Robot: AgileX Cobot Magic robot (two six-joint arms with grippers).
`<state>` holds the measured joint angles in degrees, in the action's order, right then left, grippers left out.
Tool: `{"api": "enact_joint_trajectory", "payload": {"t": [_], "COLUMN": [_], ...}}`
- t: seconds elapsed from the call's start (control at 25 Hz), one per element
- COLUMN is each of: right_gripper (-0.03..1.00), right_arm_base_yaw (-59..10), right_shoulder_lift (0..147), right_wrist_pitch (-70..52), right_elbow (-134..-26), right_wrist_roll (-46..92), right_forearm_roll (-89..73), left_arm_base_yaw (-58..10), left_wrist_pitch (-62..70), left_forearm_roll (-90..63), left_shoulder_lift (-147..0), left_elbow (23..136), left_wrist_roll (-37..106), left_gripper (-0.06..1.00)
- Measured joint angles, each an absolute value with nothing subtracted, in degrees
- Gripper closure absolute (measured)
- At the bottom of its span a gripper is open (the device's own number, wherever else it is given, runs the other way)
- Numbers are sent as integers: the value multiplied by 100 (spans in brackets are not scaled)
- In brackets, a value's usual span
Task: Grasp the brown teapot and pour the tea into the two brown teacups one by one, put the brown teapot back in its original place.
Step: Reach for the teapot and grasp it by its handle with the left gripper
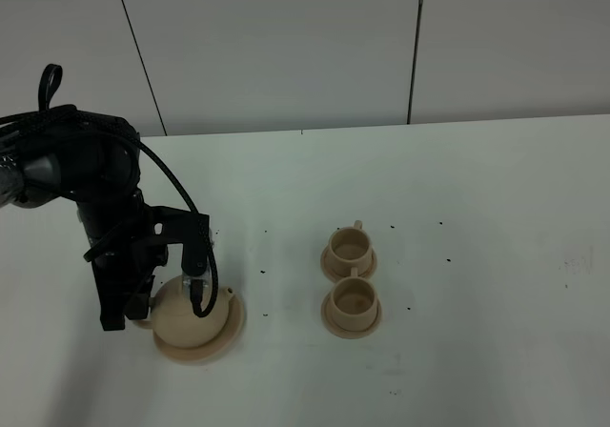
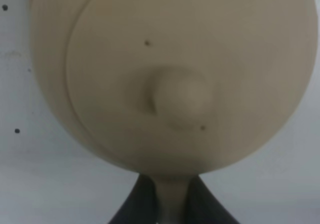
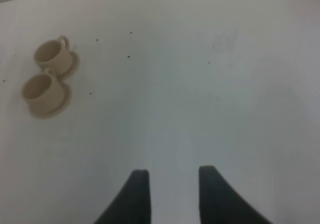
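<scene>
The left end effector (image 2: 172, 191) is clenched on the loop handle of the brown teapot (image 2: 175, 84), and its dark fingers (image 2: 131, 210) pinch the handle from both sides. The teapot stands upright with its knobbed lid on. It rests on the large saucer (image 1: 229, 338), close to the near edge of the counter (image 1: 477, 179) toward its left side. The two brown teacups (image 1: 350, 247), each on its own small saucer (image 1: 329, 325), stand just beside each other near the counter's middle, one behind the other and well apart from the teapot. The right end effector (image 3: 170, 176) hangs released over the white counter with nothing between its fingers, and the cups lie well away from it.
</scene>
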<state>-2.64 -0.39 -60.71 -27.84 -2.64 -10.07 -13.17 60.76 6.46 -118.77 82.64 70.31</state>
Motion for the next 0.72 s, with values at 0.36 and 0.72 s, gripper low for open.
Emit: {"api": "enact_joint_trajectory", "payload": {"t": [0.36, 0.72], "right_gripper": [73, 73], "right_arm_base_yaw": [-264, -264], "right_shoulder_lift": [-39, -39], "right_wrist_pitch": [-6071, -6071], "right_elbow": [-2784, -2784], "right_wrist_roll": [-264, -264], "right_forearm_roll": [-1007, -1007], "left_arm_base_yaw": [-1317, -1317], "left_wrist_pitch": [6075, 6075], "left_forearm_roll": [646, 630], "left_shoulder_lift": [-11877, -11877], "left_elbow": [8264, 8264], "left_wrist_roll": [7031, 7031], "left_gripper": [78, 78]}}
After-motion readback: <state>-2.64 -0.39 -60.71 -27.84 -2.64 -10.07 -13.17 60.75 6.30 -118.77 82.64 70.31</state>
